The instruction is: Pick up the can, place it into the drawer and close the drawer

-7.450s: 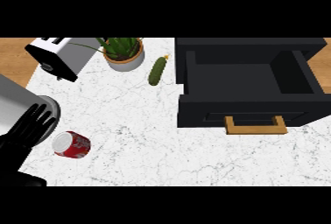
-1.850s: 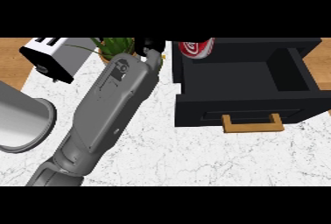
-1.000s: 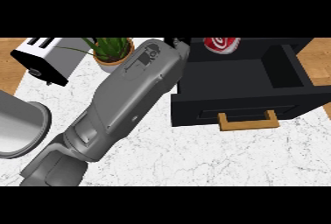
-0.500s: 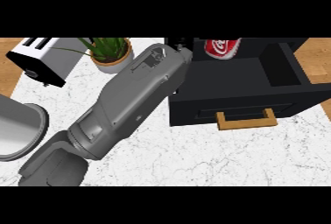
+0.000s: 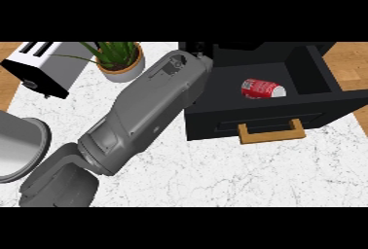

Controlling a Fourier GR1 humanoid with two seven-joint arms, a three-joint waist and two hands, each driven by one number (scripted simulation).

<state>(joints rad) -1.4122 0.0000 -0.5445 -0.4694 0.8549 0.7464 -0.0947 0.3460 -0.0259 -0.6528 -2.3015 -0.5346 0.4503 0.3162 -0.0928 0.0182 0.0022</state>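
The red can (image 5: pixel 262 88) lies on its side inside the open black drawer (image 5: pixel 269 119). It rests on the drawer's floor, a bit toward the front wall, with room all around it. Nothing is touching it.

The drawer is pulled out over the white marble bench (image 5: pixel 237 170). A light wooden handle (image 5: pixel 270 133) sits on the drawer's front.

A big grey arm (image 5: pixel 144 112) runs slantwise from the bench's lower left up to the drawer's back left corner. The left hand (image 5: pixel 208 47) shows only as a small dark bit at the end of the arm, up by that corner of the drawer. It does not hold the can. I cannot tell if its fingers are straight or curled, because the arm hides most of it.

Left of the drawer, past the arm, stands a green plant in a pale pot (image 5: pixel 119 61). Farther left from the drawer is a toaster (image 5: pixel 46 65). A round grey thing (image 5: pixel 18 151) shows far to the left of the drawer, below the toaster.
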